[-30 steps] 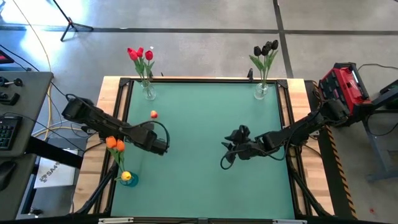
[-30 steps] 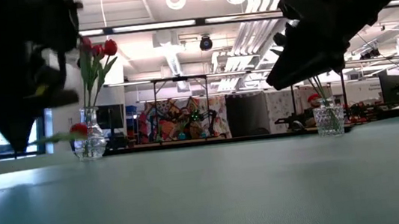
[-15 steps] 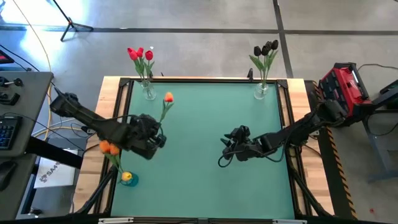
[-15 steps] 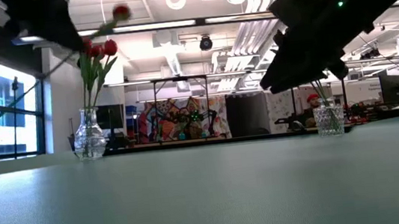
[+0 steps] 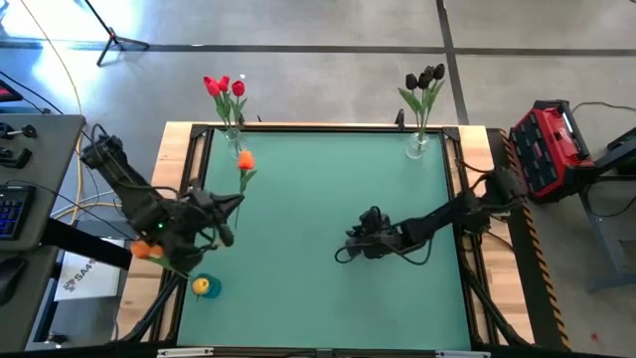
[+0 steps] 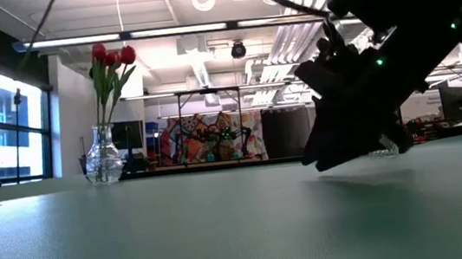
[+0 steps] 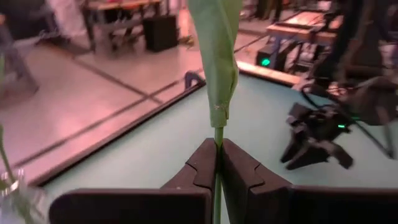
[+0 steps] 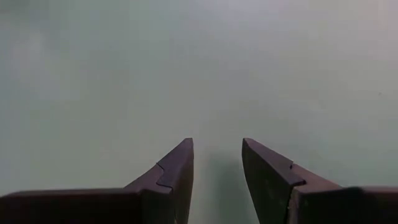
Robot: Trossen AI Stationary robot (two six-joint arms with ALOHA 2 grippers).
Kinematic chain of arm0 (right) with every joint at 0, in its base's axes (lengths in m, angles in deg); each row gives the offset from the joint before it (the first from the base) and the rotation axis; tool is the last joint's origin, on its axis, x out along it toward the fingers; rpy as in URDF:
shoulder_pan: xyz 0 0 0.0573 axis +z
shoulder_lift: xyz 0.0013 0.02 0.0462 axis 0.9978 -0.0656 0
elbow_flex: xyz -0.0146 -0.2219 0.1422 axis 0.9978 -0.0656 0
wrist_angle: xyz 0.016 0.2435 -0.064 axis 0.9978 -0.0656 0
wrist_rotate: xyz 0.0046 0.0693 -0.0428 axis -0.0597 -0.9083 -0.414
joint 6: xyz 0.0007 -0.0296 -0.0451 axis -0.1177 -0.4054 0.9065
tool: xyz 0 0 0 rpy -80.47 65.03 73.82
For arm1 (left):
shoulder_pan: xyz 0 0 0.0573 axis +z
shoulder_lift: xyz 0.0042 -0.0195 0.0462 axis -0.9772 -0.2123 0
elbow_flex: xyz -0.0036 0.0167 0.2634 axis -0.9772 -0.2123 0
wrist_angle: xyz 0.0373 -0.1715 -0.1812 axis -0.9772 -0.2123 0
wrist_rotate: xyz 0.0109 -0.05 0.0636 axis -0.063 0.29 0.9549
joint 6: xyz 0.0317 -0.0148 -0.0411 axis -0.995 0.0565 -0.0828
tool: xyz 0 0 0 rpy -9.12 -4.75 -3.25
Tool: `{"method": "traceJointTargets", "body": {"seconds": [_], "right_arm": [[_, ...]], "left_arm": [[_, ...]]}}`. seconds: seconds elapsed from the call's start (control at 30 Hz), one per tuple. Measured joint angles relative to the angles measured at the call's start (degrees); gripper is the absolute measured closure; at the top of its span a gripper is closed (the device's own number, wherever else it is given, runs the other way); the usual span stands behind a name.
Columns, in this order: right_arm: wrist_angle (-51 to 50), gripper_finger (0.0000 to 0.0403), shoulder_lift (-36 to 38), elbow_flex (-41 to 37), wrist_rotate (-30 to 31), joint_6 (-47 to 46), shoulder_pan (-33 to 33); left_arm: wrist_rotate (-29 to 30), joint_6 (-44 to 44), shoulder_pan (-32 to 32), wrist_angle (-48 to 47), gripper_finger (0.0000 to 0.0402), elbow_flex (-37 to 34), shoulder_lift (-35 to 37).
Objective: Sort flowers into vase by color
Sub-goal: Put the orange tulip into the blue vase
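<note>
My left gripper (image 5: 225, 202) is at the table's left side, raised above the mat and shut on an orange tulip (image 5: 245, 160). The tulip's head points toward the far edge, near the vase of red tulips (image 5: 225, 88). A vase of dark tulips (image 5: 424, 78) stands at the far right corner. A small vase (image 5: 203, 286) at the near left holds orange tulips (image 5: 145, 251) that lean out over the left edge. My right gripper (image 5: 347, 249) is open and empty, low over the mat at mid-table; it also shows in the low view (image 6: 332, 158). My left gripper pinches the orange tulip's green stem (image 7: 217, 138) between its two fingers, below the long leaf (image 7: 217, 56). The fingers lie across the stem. The tulip is lifted clear of the table, and its leaf and head stick out beyond the fingertips.
The green mat (image 5: 328, 189) lies in a dark frame on a wooden table. A red case (image 5: 549, 139) sits off the right edge and a desk with a keyboard (image 5: 12, 209) off the left. Both far vases stand close to the far edge.
My left gripper has drawn back toward the table's left edge, risen and turned, still shut on the orange tulip. The tulip has swung from low over the mat to pointing up and toward the far edge. My right gripper has moved left and down, close to the mat.
</note>
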State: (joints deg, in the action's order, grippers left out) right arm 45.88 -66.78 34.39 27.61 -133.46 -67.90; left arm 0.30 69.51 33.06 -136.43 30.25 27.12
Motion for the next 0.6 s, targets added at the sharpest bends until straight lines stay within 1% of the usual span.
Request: {"method": "traceJointTargets", "body": {"seconds": [0.13, 0.2, 0.3, 0.5, 0.6], "right_arm": [[3.15, 0.0277, -1.59, 0.00, 2.65, -3.51, 0.57], [4.98, 0.0277, -2.24, 0.00, 3.00, -4.30, 1.31], [7.50, 0.0277, -3.07, 0.00, 3.33, -4.31, 2.74], [8.88, 0.0277, -3.38, 0.00, 6.38, -4.33, 5.16], [9.46, 0.0277, -3.40, 0.00, 6.84, -4.33, 5.51]], "left_arm": [[2.11, -6.24, -4.12, 1.44, 0.0399, 0.00, 2.55], [1.87, -9.89, -6.12, 2.82, 0.0399, 0.37, 3.96], [0.17, -15.35, -9.78, 3.84, 0.0399, 2.77, 5.67], [-1.33, -25.55, -19.99, 3.92, 0.0399, 8.39, 7.32], [-1.48, -27.15, -25.52, 3.90, 0.0399, 9.29, 7.87]]}}
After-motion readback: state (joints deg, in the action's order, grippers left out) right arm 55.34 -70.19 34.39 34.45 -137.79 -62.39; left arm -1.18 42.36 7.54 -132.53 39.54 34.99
